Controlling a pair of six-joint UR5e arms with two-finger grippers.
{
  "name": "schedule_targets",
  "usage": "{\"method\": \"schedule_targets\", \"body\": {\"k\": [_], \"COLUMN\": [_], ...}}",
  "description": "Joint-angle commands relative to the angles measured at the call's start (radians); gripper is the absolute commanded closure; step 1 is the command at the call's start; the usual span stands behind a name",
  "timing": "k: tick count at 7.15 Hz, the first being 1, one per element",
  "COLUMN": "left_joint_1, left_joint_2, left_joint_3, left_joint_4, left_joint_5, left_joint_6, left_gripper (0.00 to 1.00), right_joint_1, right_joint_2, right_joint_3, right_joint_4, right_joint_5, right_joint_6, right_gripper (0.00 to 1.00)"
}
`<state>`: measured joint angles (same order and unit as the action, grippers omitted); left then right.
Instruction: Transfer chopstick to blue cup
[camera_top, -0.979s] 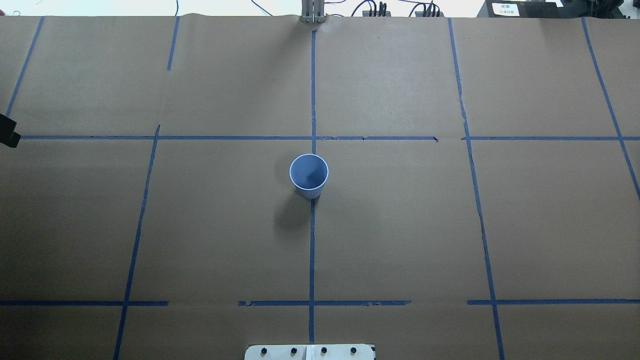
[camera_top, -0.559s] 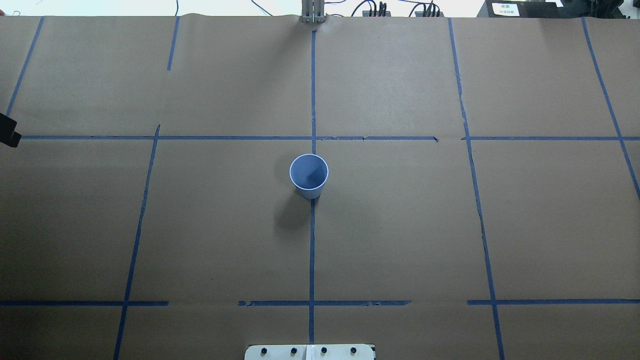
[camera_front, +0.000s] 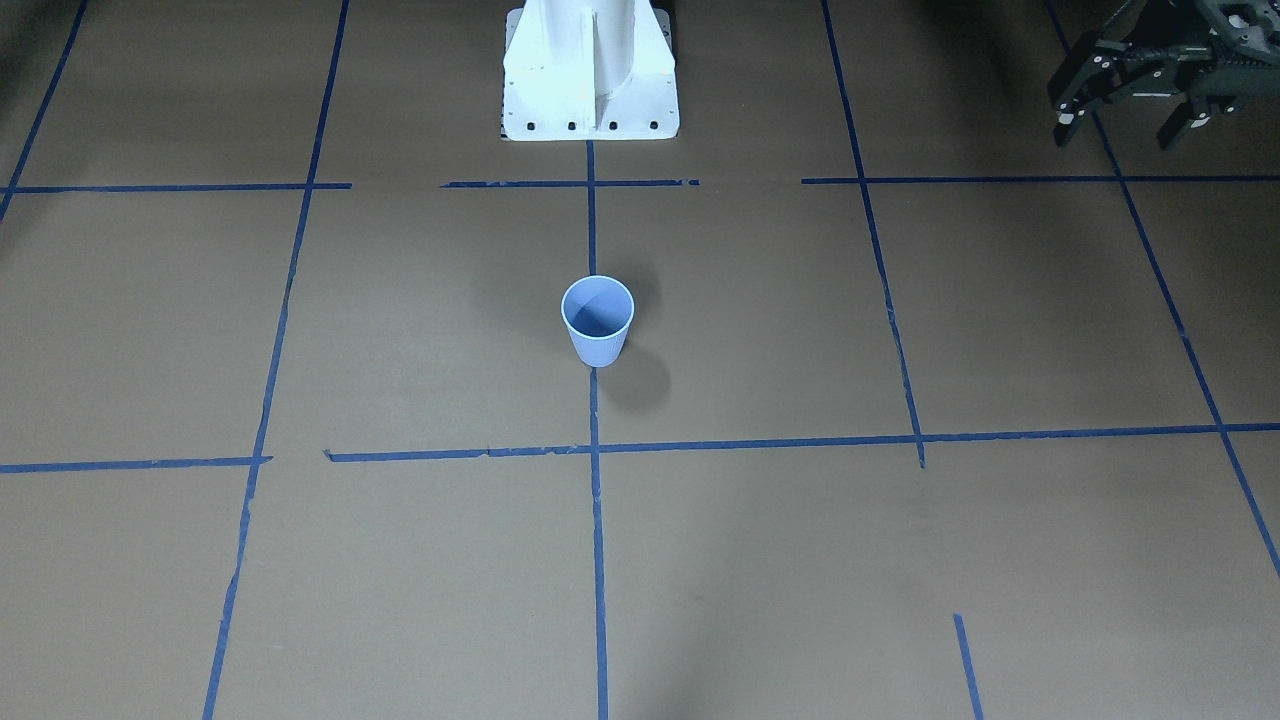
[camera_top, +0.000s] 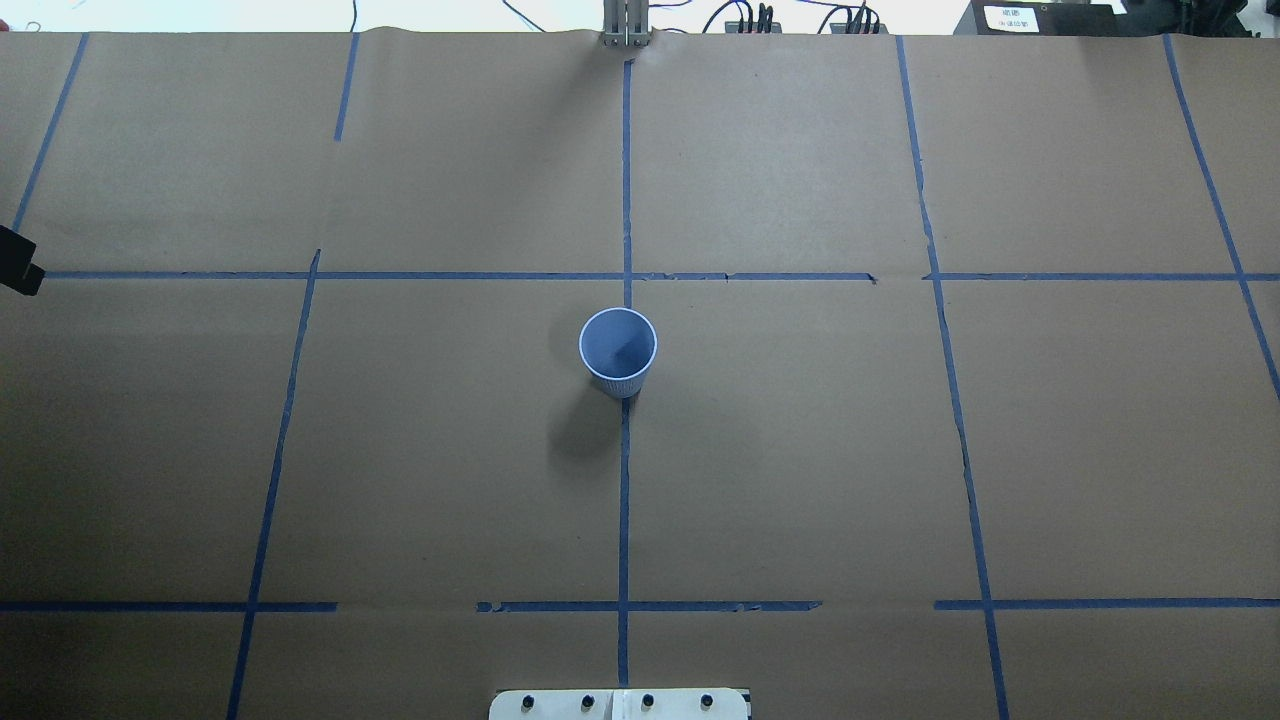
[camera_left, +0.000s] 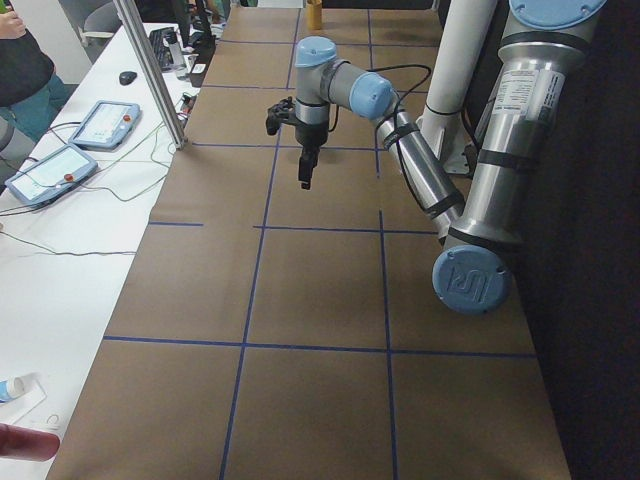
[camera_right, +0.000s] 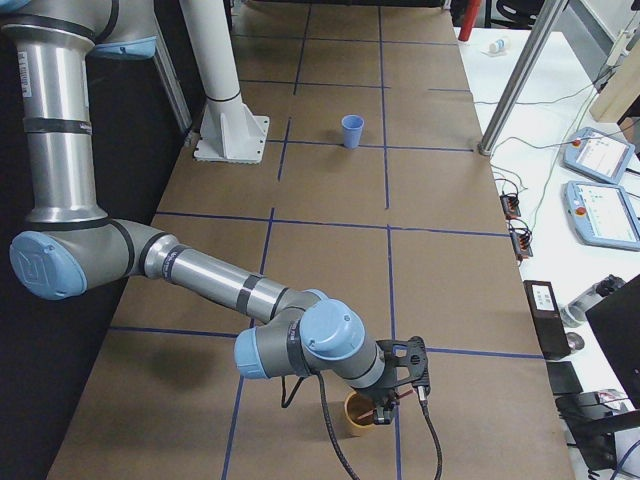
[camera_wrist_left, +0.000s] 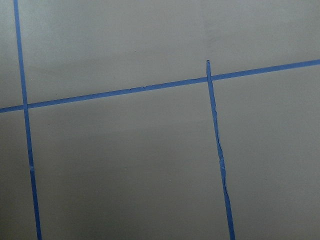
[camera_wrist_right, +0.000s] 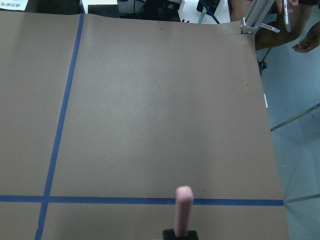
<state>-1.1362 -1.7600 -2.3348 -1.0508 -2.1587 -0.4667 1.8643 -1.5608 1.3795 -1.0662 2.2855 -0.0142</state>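
Note:
The blue cup (camera_top: 618, 350) stands upright and empty at the table's centre, on the middle tape line; it also shows in the front view (camera_front: 598, 320) and far off in the right-side view (camera_right: 352, 130). A pink chopstick (camera_wrist_right: 183, 209) stands up from my right gripper (camera_wrist_right: 180, 234), which is shut on its lower end. That gripper (camera_right: 400, 388) is far out at the table's right end, beside a tan cup (camera_right: 356, 415). My left gripper (camera_front: 1120, 128) hangs open and empty above the table's left side, far from the blue cup.
Brown paper with blue tape lines (camera_top: 625, 500) covers the table. The white robot base (camera_front: 590, 70) stands behind the blue cup. Pendants, cables and boxes (camera_right: 600, 190) lie on the white bench beyond the far edge. People are partly in view (camera_wrist_right: 300, 30).

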Motion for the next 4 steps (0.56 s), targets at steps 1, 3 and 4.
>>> {"method": "schedule_targets", "body": {"k": [1,3,4], "left_joint_1": [0.001,0.001,0.001], "left_joint_2": [-0.001,0.0,0.002], "left_joint_3": [-0.001,0.008,0.012], "left_joint_4": [0.0,-0.003,-0.005], "left_joint_5": [-0.001,0.0,0.002], "left_joint_6": [-0.001,0.008,0.014], "left_gripper": [0.0,0.0,0.0], "right_joint_1": [0.067,0.055,0.017], "right_joint_2": [0.005,0.095,0.196], "right_joint_3": [0.253,0.456,0.475], "right_joint_4": [-0.406,-0.736,-0.874], "right_joint_5": [-0.015,-0.075,-0.069], "right_joint_6": [-0.163,-0.204,-0.179], "right_gripper": [1.0,1.0,1.0]}}
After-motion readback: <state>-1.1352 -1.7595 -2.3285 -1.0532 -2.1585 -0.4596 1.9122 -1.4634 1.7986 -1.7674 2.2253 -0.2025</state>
